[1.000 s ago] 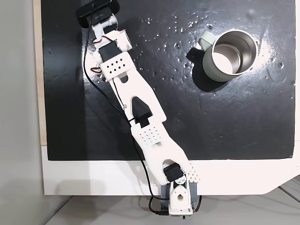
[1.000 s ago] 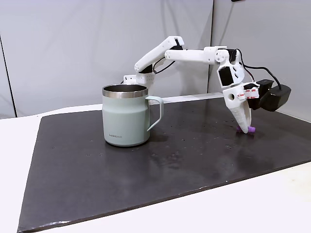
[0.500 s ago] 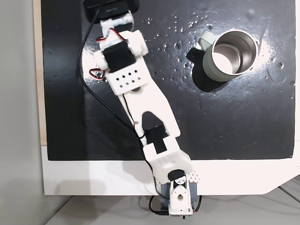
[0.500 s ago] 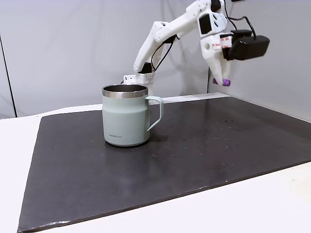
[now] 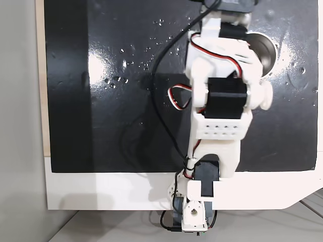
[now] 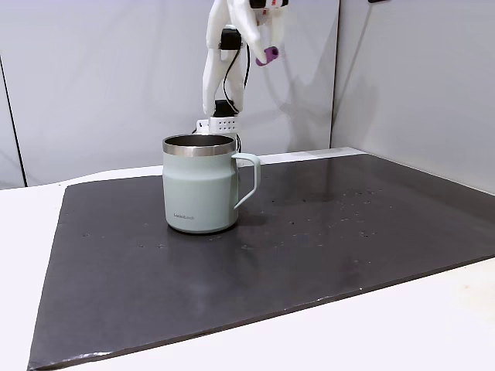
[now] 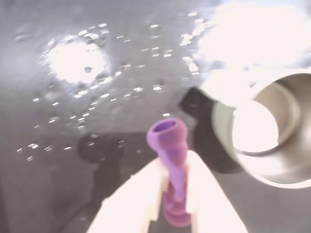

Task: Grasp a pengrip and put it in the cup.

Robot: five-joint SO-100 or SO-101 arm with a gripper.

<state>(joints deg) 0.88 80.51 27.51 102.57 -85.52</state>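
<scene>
Wrist view: the gripper (image 7: pixel 173 187) clamps the pengrip (image 7: pixel 172 160), whose long axis runs up the frame, open end far. The cup (image 7: pixel 265 138) sits right of it.

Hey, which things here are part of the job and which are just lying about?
Part of the job:
- pengrip, pinched in the hand, raised high above the mat
- cup, upright

Just there:
- black mat
- white table
- black cables on the arm

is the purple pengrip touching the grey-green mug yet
Apart. In a fixed view the small light-purple pengrip hangs high in the air, clamped in the gripper, with open space down to the pale grey-green steel-rimmed mug.
</scene>
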